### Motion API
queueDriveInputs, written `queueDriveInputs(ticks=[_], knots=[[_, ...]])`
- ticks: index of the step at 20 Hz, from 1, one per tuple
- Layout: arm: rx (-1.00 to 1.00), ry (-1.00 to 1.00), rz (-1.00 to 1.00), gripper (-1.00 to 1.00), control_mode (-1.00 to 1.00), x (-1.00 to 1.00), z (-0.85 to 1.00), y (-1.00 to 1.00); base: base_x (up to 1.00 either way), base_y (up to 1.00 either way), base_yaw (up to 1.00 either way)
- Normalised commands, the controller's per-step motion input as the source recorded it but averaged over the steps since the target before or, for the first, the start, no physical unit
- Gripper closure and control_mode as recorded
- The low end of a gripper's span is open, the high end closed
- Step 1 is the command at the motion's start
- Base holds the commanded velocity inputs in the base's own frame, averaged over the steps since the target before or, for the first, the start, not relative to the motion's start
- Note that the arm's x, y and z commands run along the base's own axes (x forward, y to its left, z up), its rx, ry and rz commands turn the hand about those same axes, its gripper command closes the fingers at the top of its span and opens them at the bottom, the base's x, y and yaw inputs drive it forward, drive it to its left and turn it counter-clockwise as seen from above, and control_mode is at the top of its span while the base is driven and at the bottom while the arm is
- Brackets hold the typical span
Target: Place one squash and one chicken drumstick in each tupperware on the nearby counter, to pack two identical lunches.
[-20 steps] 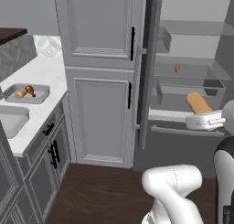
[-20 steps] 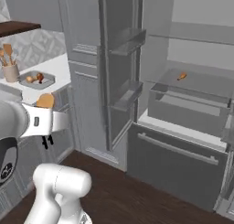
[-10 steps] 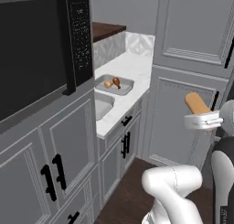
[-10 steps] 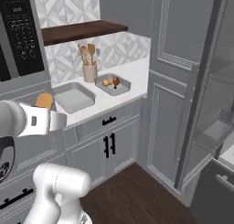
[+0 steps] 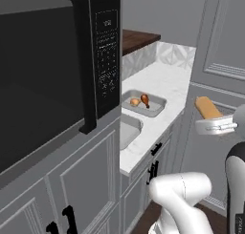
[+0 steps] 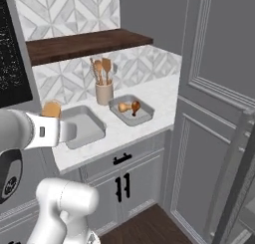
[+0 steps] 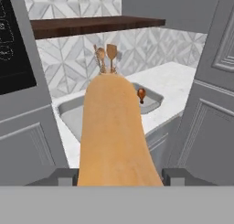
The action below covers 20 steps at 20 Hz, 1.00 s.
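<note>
Hand view puts the elongated squash (image 7: pixel 114 131) right up the middle of your picture, rising from between the two dark fingertips (image 7: pixel 61 176) — your gripper (image 7: pixel 117 176) is clamped on its near end, jaws partway apart because the squash fills the gap. It is carried roughly level, pointing forward, and well above the counter (image 5: pixel 165 82), which I judge is simply the travelling pose: high enough to pass over rims and cabinet fronts.

Left base view shows the same squash poking forward out of the gripper at the right, near the tall grey cabinet (image 5: pixel 225 51) and well apart from both trays. The far tupperware (image 6: pixel 144 116) already holds a round squash (image 6: pixel 122 107) and a chicken drumstick (image 6: pixel 134 107), lying just beside each other — that lunch looks complete. The near tupperware (image 6: pixel 87 131) appears bare, so your load most likely belongs there.

A utensil cup (image 6: pixel 104 92) stands behind, between the two trays, close to the tiled wall; give its upright spoons room as you come in. You also need a second drumstick for the near tray.
</note>
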Motion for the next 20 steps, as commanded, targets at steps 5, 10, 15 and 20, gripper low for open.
queueDriveInputs(ticks=[5, 10, 15, 20], knots=[[0.00, 0.00, 0.00, 1.00, 1.00, 0.00, 0.00, 0.00, 0.99, 0.06, 0.01], [0.00, 0.00, 0.00, 1.00, 1.00, 0.00, 0.00, 0.00, 0.71, 0.10, 0.22], [0.00, 0.00, 0.00, 1.00, 1.00, 0.00, 0.00, 0.00, 0.65, 0.16, 0.57], [0.00, 0.00, 0.00, 1.00, 1.00, 0.00, 0.00, 0.00, 0.32, 0.29, 0.28]])
